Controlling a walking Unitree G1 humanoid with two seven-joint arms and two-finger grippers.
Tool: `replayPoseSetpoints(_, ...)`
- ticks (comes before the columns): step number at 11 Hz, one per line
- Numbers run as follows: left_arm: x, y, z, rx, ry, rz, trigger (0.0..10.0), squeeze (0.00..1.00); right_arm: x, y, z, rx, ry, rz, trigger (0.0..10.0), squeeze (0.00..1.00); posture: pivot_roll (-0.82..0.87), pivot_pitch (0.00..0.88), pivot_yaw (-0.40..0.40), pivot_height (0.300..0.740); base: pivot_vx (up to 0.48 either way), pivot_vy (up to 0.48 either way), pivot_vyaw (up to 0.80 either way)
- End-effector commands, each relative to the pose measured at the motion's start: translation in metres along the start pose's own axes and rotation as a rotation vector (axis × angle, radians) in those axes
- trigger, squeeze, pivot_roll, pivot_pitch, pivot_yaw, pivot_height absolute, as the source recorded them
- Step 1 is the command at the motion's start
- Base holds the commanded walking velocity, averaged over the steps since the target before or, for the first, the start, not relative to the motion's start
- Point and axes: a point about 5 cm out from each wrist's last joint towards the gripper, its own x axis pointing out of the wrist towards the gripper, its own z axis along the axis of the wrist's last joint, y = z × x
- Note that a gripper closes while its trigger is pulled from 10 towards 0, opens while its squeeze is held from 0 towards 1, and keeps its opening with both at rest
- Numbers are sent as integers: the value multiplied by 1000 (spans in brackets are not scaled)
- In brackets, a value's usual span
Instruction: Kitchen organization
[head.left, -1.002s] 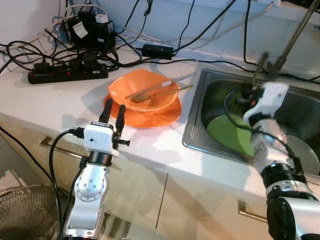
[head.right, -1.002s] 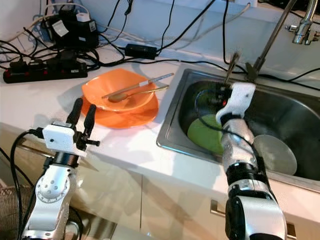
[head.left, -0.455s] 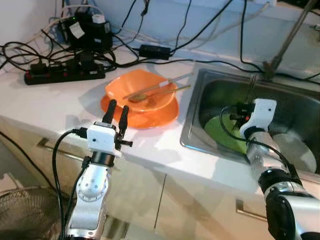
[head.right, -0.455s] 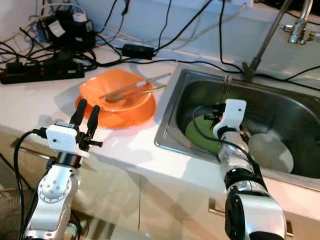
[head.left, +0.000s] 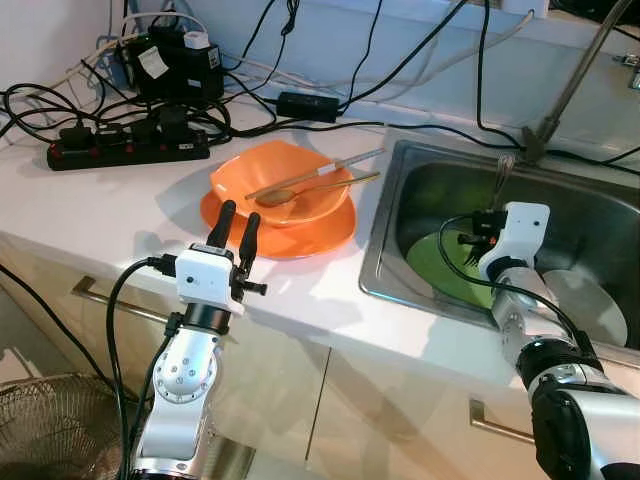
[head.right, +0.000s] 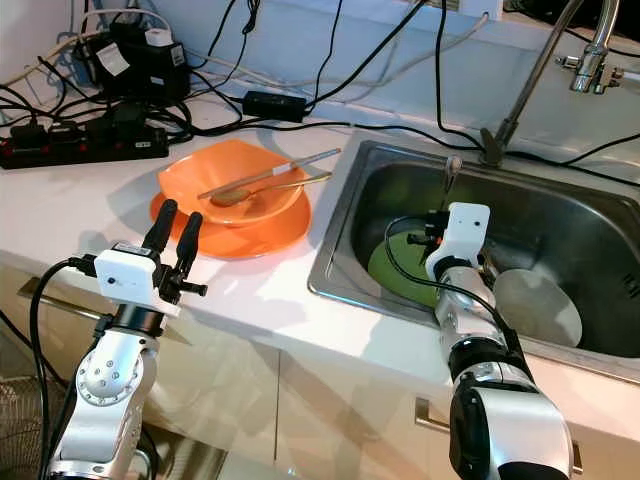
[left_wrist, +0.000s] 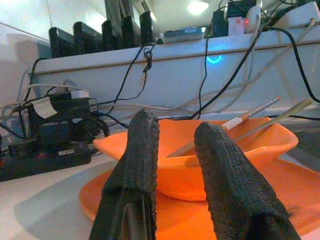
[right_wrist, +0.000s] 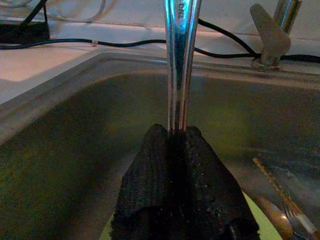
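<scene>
- Right gripper (right_wrist: 177, 131) is sitting inside the sink (head.left: 392, 215), fingers (right_wrist: 150, 165) pinched together on a metal utensil handle (right_wrist: 181, 55) that is sticking upright out of them; the utensil's working end is cut off, so fork or spoon cannot be told.
- Compared with a second ago the right gripper has come down and nearer, from up by the faucet base to low over the green plate (head.left: 435, 262).
- Left gripper (head.left: 234, 225) is hovering over the near counter edge, fingers (left_wrist: 137, 150) apart with nothing between them, pointing at the orange bowl (head.left: 290, 185); it is staying roughly where it was.
- Orange bowl is sitting on an orange plate (head.left: 320, 232), left of the sink, with a spoon (head.left: 310, 188) and a chopstick-like stick (head.left: 330, 170) lying across it, unchanged.
- In the sink: green plate on the left, a grey plate (head.left: 595, 305) to its right, touching or overlapping cannot be told; more cutlery (right_wrist: 277, 197) is lying on the basin floor, blurred.
- White counter (head.left: 120, 205) is running along the wall; a black power strip (head.left: 125, 150), a black adapter box (head.left: 175, 65) and tangled cables (head.left: 400, 60) are crowding the far left.
- Faucet (head.right: 545, 70) is rising at the far right, top cut off.
- A wire basket (head.left: 50, 425) is showing on the floor, near left, partly cut off.
- Cabinet fronts with bar handles (head.left: 500, 420) are running below the counter.
</scene>
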Motion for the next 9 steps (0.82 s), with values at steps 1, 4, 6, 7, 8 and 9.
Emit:
replayPoseSetpoints(1, -1, -4, -3, -14, 20, -18, 10000, 0, -1, -1, -5, 2, 21, -11, 10000, 1000, 239, 26, -76, 740, 0, 0, 0)
replayPoseSetpoints(4, -1, -4, -4, -14, 26, -20, 10000, 0, -1, -1, -4, -7, 20, -9, 10000, 0, 240, 28, -77, 740, 0, 0, 0)
replayPoseSetpoints(6, -1, -5, -4, -15, 28, -23, 10000, 0, 0, 1, -3, -8, 15, -4, 10000, 0, 237, 28, -76, 740, 0, 0, 0)
replayPoseSetpoints(7, -1, -5, -4, -16, 30, -24, 10000, 0, 0, 2, -2, -11, 10, 9, 10000, 0, 237, 27, -78, 740, 0, 0, 0)
replayPoseSetpoints(8, -1, -6, -5, -15, 31, -25, 10000, 0, 0, 3, -2, -12, 8, 12, 10000, 0, 237, 28, -79, 740, 0, 0, 0)
replayPoseSetpoints(9, 0, -6, -4, -13, 29, -26, 10000, 0, 1, 5, 2, -9, -13, 21, 10000, 0, 238, 29, -80, 740, 0, 0, 0)
